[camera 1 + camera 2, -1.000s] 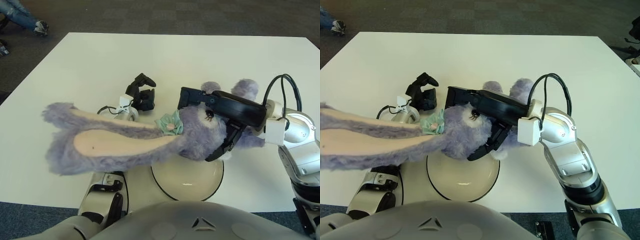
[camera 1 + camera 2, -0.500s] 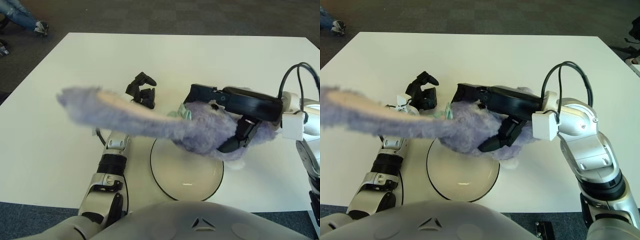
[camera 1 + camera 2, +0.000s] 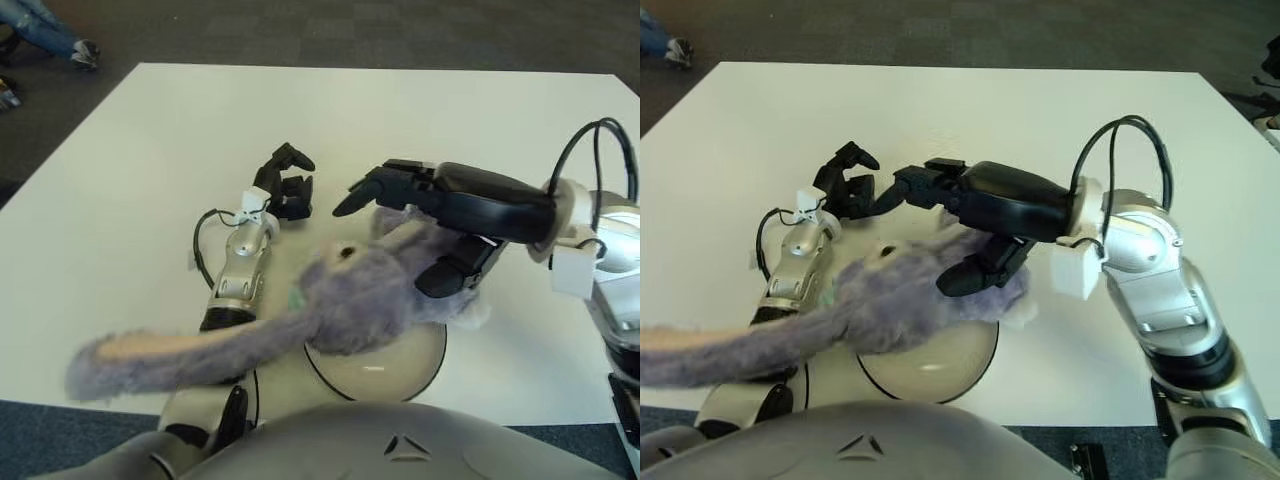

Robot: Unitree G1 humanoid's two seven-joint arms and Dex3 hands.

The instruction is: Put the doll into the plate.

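Right hand [image 3: 420, 235] hovers over the doll [image 3: 370, 295], fingers spread and loosened, thumb still touching the fur. Purple doll is dropping above the white plate [image 3: 400, 365] near the table's [image 3: 150, 130] front edge, its long ear trailing leftward. Left hand [image 3: 283, 185], fingers curled on nothing, shows beyond the plate's left side.

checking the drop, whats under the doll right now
The white plate lies under the purple bunny doll; its near half shows, the rest is covered. The right hand is open above it.
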